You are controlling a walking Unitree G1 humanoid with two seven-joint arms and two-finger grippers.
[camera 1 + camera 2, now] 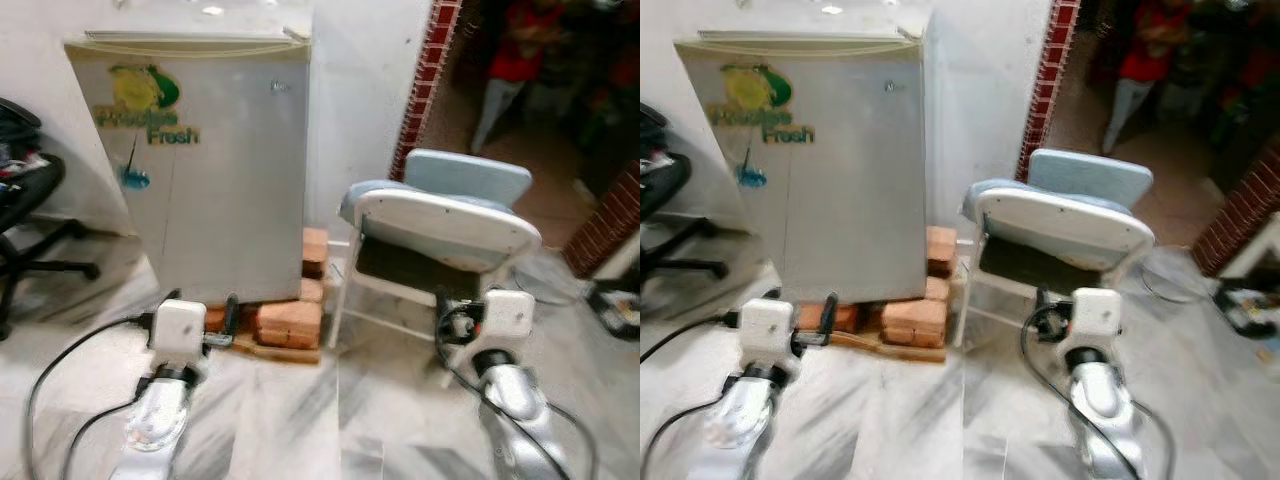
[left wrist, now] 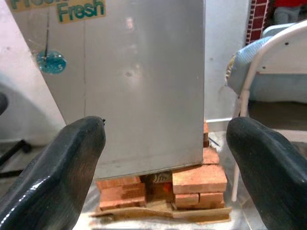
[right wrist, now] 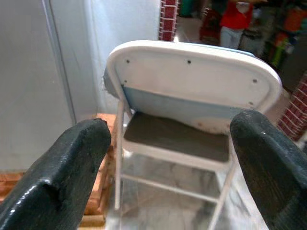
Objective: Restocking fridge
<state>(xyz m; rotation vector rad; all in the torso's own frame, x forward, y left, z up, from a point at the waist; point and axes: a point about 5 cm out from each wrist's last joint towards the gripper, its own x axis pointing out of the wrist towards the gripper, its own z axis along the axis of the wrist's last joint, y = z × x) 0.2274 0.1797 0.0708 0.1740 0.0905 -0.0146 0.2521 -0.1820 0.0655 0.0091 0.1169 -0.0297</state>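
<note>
At your eleven o'clock the closed silver steel mini fridge point(image 1: 205, 160) looks heavy; hook its door edge, both grippers point(image 2: 165, 167) point(image 3: 168, 167) spread empty.

The fridge point(image 1: 215, 170) has a smooth, softly glossy silver metal door bearing a printed sticker (green and yellow lettering). It stands on rough reddish bricks point(image 1: 290, 322) laid over a flat wooden board point(image 2: 163, 213). The folding chair point(image 1: 440, 235) shows a white painted metal frame and pale blue padded vinyl. The floor point(image 1: 290, 420) is polished, veined marble.
</note>
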